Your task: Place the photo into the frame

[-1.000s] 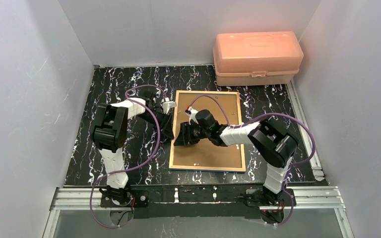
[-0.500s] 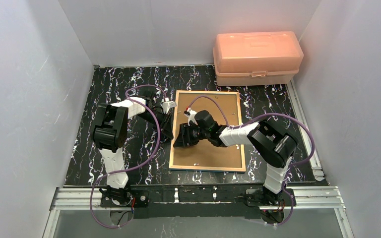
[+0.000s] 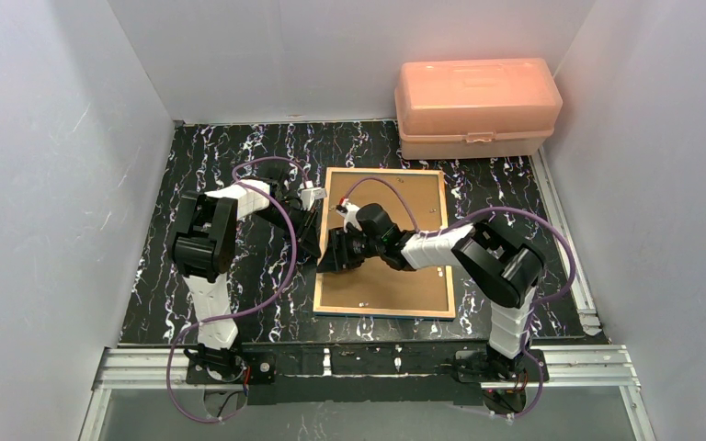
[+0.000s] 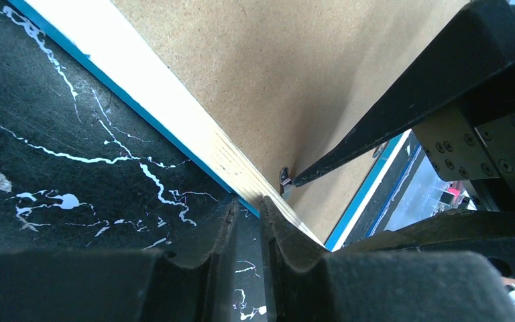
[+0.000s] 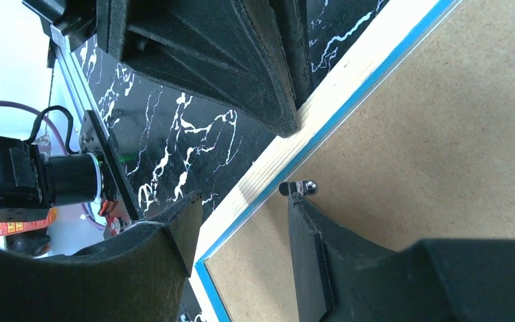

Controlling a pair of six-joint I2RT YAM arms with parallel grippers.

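The frame (image 3: 381,172) lies face down on the black marbled table, its brown backing board (image 3: 395,276) up. The photo is hidden. My left gripper (image 3: 313,237) is at the frame's left side. Its fingers (image 4: 231,221) are nearly shut with only a narrow slit of table between them, and one finger rests against the pale wood rail (image 4: 174,114). My right gripper (image 5: 241,201) stands open astride that same rail (image 5: 335,94). Its inner fingertip (image 5: 302,221) touches a small metal clip (image 5: 302,187) on the board. In the top view the right gripper (image 3: 333,255) sits over the frame's left edge.
A pink plastic box (image 3: 476,106) stands at the back right, just beyond the frame's far corner. White walls close in the table on three sides. The two grippers are close together at the frame's left rail.
The left gripper's fingers have drawn closer together. The right gripper has shifted slightly left and toward the frame's left rail.
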